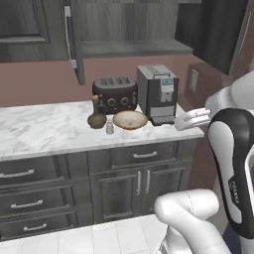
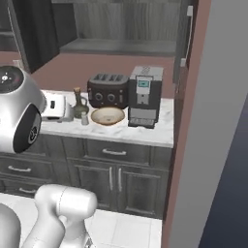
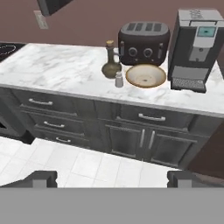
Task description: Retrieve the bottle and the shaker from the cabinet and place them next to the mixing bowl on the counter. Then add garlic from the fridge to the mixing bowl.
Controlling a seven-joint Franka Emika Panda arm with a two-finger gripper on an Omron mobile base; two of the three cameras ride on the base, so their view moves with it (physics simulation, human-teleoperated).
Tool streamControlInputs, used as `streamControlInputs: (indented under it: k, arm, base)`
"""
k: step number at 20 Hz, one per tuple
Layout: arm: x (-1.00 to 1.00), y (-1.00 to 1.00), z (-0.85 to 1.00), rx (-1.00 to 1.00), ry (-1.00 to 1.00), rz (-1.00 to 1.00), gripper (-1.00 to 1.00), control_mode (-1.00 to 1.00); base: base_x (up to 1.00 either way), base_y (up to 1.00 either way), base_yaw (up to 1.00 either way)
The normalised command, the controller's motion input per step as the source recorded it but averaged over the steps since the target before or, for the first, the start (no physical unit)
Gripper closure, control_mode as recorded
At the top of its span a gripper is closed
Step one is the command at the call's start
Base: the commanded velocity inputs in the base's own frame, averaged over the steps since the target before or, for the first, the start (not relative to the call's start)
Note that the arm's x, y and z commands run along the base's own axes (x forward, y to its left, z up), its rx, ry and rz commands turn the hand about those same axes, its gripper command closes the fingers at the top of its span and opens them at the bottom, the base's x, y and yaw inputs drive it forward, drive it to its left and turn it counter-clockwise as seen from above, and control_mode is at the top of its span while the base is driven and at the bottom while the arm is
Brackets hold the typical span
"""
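Note:
On the marble counter [image 1: 44, 126] a brown long-necked bottle [image 1: 96, 117] stands upright just left of the tan mixing bowl [image 1: 130, 120]. The small pale shaker [image 1: 109, 127] sits between them at the front. All three show again in the hand view: bottle [image 3: 111, 65], shaker [image 3: 118, 80], bowl [image 3: 145, 75]. My gripper [image 3: 112, 178] is open and empty, held back from the counter over the floor, well clear of them. From the base views the white hand [image 1: 191, 119] [image 2: 54, 107] hangs in front of the counter. The upper cabinet [image 1: 131, 30] stands open. The garlic is out of view.
A dark toaster [image 1: 115, 94] stands behind the bowl and a grey coffee machine [image 1: 158, 92] to the right of the bowl. The open cabinet door [image 1: 73, 42] juts out above the counter. Drawers and doors [image 3: 140, 140] run under it. A tall grey panel [image 2: 218, 145] rises at the right. A stove corner [image 3: 8, 48] shows.

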Motion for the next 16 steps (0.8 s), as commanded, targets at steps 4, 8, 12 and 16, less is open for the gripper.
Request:
streamControlInputs:
  k: [4,8,12,16]
  arm:
    - [0.0,0.0,0.0,0.0,0.0,0.0,-1.0,1.0]
    - [0.0,0.0,0.0,0.0,0.0,0.0,-1.0,1.0]
    - [0.0,0.0,0.0,0.0,0.0,0.0,-1.0,1.0]
    - [0.0,0.0,0.0,0.0,0.0,0.0,-1.0,1.0]
  base:
    - [-0.62,0.23,0.01]
    - [-0.39,0.49,0.35]
    - [0.0,0.69,0.78]
    - [0.0,0.65,0.91]
